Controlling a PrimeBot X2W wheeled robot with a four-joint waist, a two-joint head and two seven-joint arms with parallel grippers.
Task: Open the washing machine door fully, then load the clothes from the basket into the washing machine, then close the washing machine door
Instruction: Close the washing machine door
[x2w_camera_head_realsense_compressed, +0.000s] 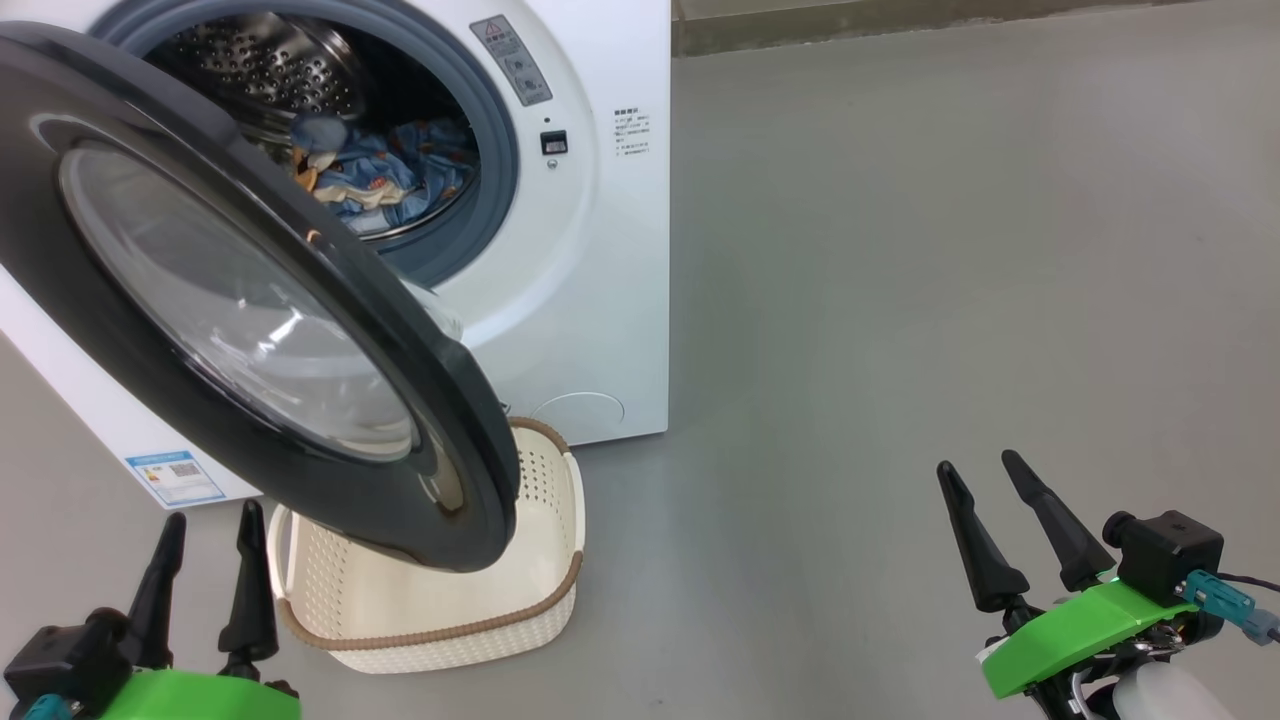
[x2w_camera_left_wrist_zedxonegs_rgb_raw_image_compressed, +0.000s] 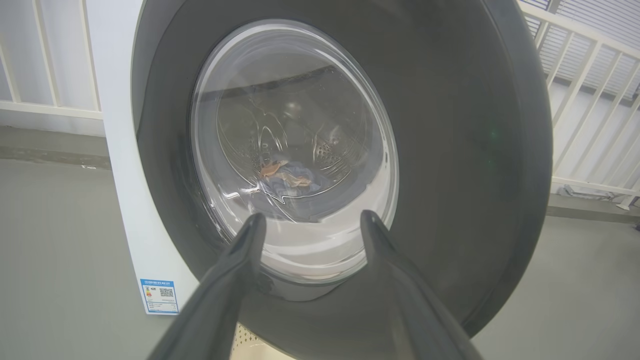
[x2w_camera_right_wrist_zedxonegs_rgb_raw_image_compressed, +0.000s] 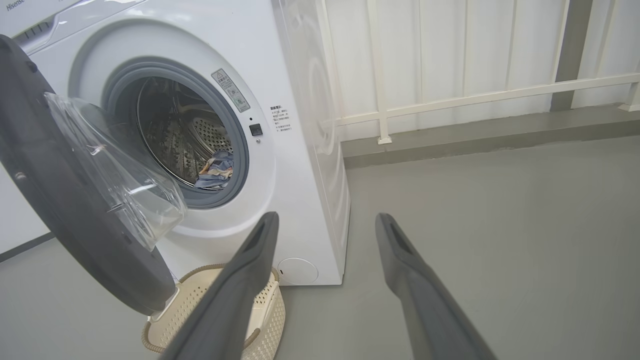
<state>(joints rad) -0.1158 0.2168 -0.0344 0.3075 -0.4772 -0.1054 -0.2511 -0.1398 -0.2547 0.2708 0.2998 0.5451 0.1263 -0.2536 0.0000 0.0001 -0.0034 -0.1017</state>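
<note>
Three cameras on one washing machine: high, close, and off to the side.

The head view looks forward and down from above: the machine sits at upper left, the washing machine door stands swung out toward the lens above the basket, with the left tool at lower left and the right tool at lower right. The left wrist view is low and very near, facing the door's outer face square on, the clothes dim through its glass. The right wrist view stands farther back and to the right, looking into the drum past the door's inner side. All three share the door, the clothes and the machine's white front.
</note>
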